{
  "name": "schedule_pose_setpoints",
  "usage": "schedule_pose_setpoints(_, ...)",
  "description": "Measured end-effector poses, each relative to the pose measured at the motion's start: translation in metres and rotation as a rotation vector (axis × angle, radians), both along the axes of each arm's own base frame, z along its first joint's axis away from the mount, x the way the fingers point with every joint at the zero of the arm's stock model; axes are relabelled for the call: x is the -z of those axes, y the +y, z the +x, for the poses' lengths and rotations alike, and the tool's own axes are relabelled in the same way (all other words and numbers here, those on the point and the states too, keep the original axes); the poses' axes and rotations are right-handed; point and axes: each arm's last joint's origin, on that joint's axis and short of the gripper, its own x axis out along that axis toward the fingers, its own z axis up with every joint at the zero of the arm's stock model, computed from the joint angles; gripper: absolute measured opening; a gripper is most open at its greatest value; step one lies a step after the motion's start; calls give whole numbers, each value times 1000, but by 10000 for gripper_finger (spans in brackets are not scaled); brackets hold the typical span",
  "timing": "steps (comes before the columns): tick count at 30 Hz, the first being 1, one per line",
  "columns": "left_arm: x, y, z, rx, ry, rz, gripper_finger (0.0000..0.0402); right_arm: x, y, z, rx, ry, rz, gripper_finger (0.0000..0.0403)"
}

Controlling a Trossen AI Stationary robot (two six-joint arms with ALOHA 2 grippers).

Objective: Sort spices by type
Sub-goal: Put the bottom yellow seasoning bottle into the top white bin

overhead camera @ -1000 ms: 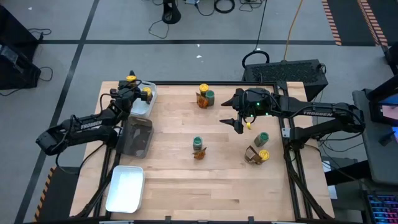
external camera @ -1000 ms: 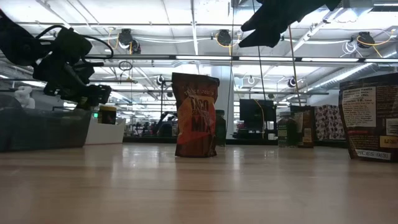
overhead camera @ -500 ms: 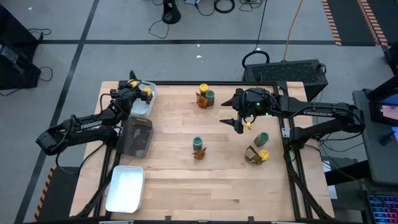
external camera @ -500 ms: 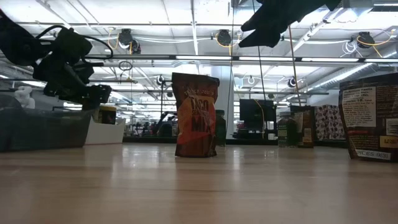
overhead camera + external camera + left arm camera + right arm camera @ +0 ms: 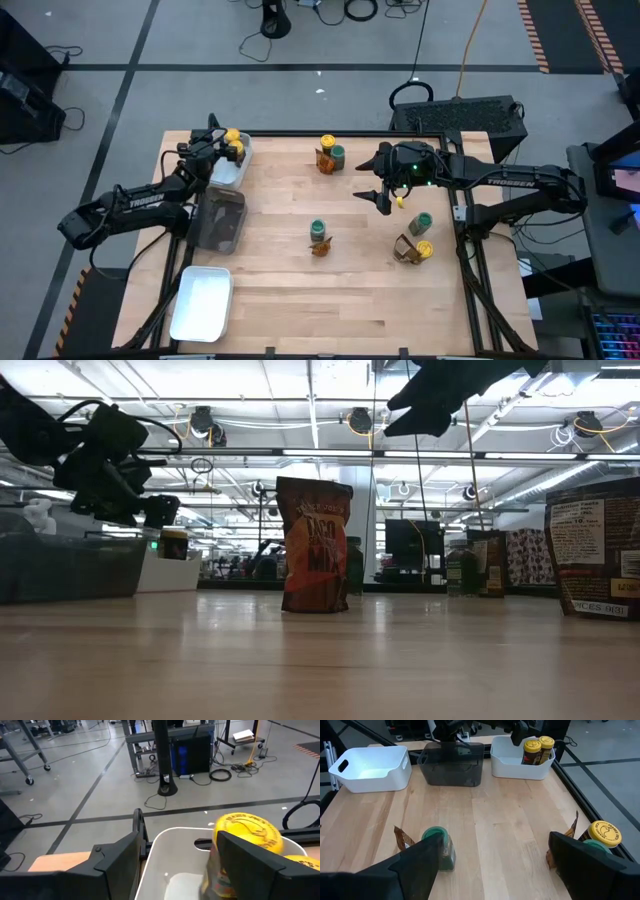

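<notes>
The left gripper (image 5: 222,146) hangs over the white tray (image 5: 232,172) at the table's far left corner, jaws spread, just beside two yellow-lidded jars (image 5: 538,749) standing in that tray. The right gripper (image 5: 378,196) waits above the middle of the table (image 5: 280,290) with jaws wide and empty. Green-lidded jars (image 5: 317,229), two more yellow-lidded ones (image 5: 425,250) and orange-brown packets (image 5: 314,545) stand scattered across the wood.

Bright even overhead light, soft shadows, blurred near foreground
</notes>
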Motion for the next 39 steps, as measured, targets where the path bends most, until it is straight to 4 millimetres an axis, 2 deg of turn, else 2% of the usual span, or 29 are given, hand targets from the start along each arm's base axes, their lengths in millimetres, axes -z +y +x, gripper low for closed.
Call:
schedule_pose_setpoints(12,-4,-2,0,24,-10,17,268,0,0,0,11,-1,22,345)
schedule_pose_setpoints(23,-40,-15,5,173,-44,82,268,0,0,0,17,-1,26,345)
schedule_pose_setpoints(28,-64,-26,11,340,-103,104,268,0,-2,0,24,-1,25,345)
schedule_pose_setpoints(32,-77,-37,23,574,-170,109,267,0,-6,-1,43,-1,24,345)
schedule_pose_setpoints(37,-81,-52,40,904,-212,64,267,0,-11,-2,65,-2,24,345)
schedule_pose_setpoints(39,-81,-58,47,982,-214,45,267,0,-13,-3,74,-2,23,345)
